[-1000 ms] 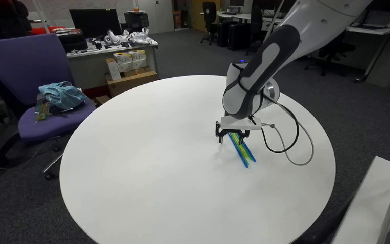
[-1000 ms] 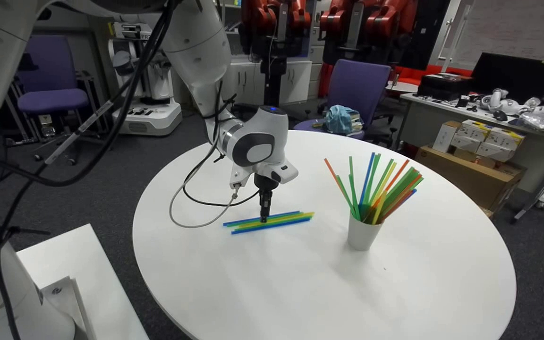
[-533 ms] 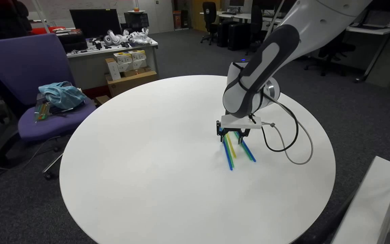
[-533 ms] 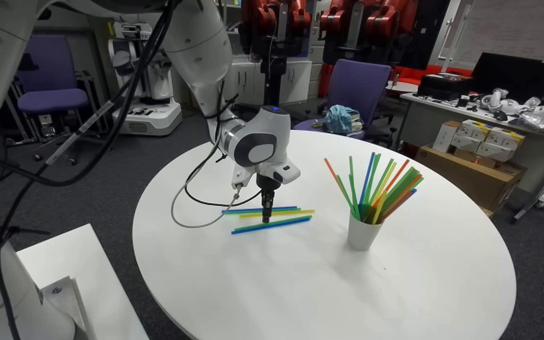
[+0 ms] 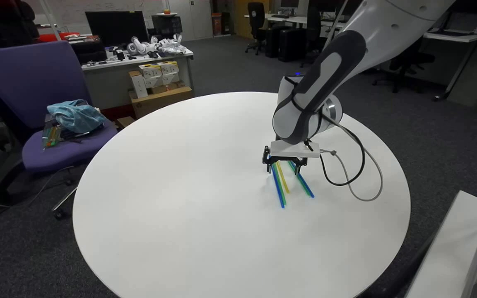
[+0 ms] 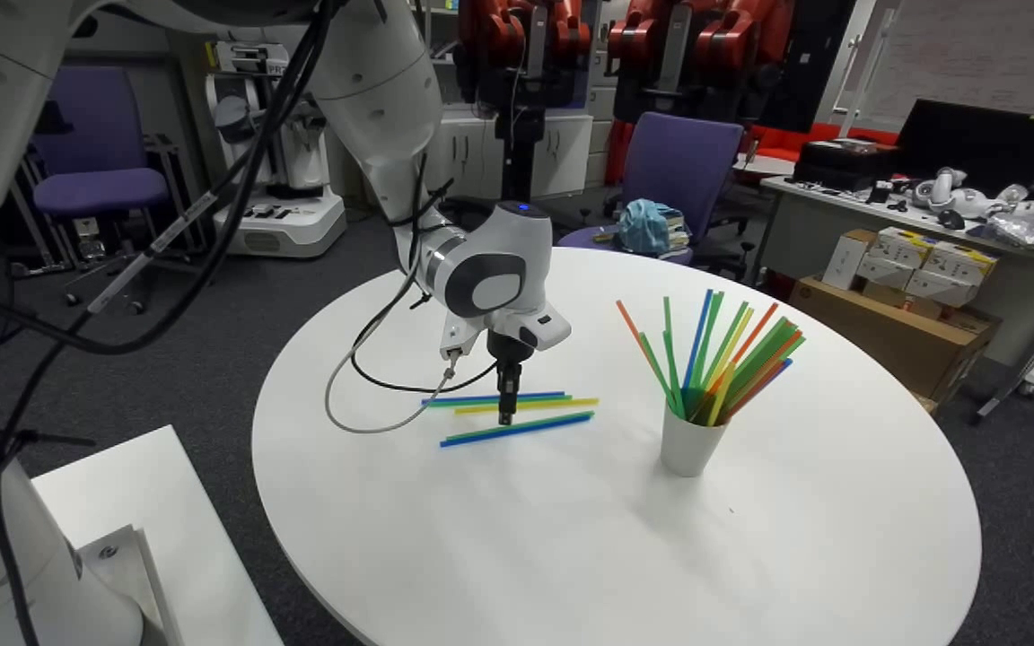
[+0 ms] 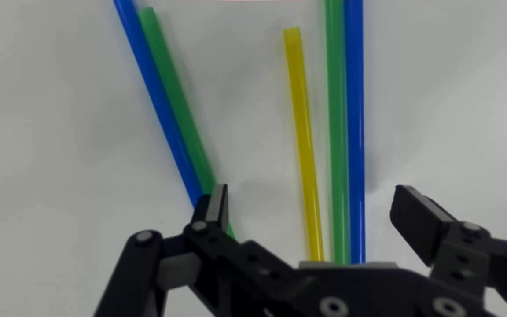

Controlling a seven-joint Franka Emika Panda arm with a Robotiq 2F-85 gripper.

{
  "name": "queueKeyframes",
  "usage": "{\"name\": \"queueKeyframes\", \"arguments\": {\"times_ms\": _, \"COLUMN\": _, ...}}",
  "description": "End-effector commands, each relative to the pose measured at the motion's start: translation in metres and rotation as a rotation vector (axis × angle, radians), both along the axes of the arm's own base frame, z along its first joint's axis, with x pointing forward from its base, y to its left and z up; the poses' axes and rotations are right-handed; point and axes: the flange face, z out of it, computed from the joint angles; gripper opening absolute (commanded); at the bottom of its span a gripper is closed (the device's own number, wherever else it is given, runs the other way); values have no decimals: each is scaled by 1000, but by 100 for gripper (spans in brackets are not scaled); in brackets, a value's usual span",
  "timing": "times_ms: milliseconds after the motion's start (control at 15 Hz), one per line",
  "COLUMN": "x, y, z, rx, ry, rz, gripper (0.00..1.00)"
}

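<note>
Several plastic straws lie flat on the round white table [image 5: 172, 198], in two groups. In the wrist view a yellow straw [image 7: 304, 132], a green straw [image 7: 337, 132] and a blue straw [image 7: 354, 132] run between the spread fingers of my gripper [image 7: 310, 189], touched by neither. Off to the left, a second blue straw [image 7: 156, 101] and a second green straw [image 7: 178, 101] slant under the left finger, which partly hides them; whether it touches them I cannot tell. Both exterior views show the gripper [image 5: 283, 171] pointing down, low over the straws, holding nothing.
A white cup [image 6: 689, 447] full of upright coloured straws stands on the table in an exterior view. Cables [image 5: 362, 165] loop from the wrist down near the tabletop. A purple chair [image 5: 31, 82] and a cluttered desk [image 5: 139, 58] are beyond the table edge.
The straws lay in one bundle a second ago; the yellow, one green and one blue have shifted sideways from the other pair. Lately the fingers have spread a little wider.
</note>
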Motion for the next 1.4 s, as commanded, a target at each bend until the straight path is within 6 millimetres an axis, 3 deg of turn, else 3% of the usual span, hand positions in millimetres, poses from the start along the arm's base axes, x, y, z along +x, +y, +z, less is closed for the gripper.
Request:
{"name": "queueKeyframes", "arguments": {"times_ms": 0, "x": 3, "y": -1, "z": 4, "rx": -1, "ry": -17, "rz": -8, "gripper": 100}}
{"name": "queueKeyframes", "arguments": {"times_ms": 200, "x": 2, "y": -9, "z": 2, "rx": -14, "ry": -12, "rz": -22, "gripper": 97}}
{"name": "queueKeyframes", "arguments": {"times_ms": 267, "x": 2, "y": -12, "z": 2, "rx": -17, "ry": -11, "rz": -27, "gripper": 88}}
{"name": "queueKeyframes", "arguments": {"times_ms": 467, "x": 2, "y": -21, "z": 3, "rx": -22, "ry": -11, "rz": -41, "gripper": 76}}
{"name": "queueKeyframes", "arguments": {"times_ms": 1067, "x": 3, "y": -29, "z": 4, "rx": -29, "ry": -8, "rz": -59, "gripper": 85}}
{"name": "queueKeyframes", "arguments": {"times_ms": 1267, "x": 2, "y": -31, "z": 9, "rx": -26, "ry": -16, "rz": -59, "gripper": 98}}
{"name": "queueKeyframes", "arguments": {"times_ms": 1333, "x": 2, "y": -31, "z": 11, "rx": -28, "ry": -17, "rz": -61, "gripper": 97}}
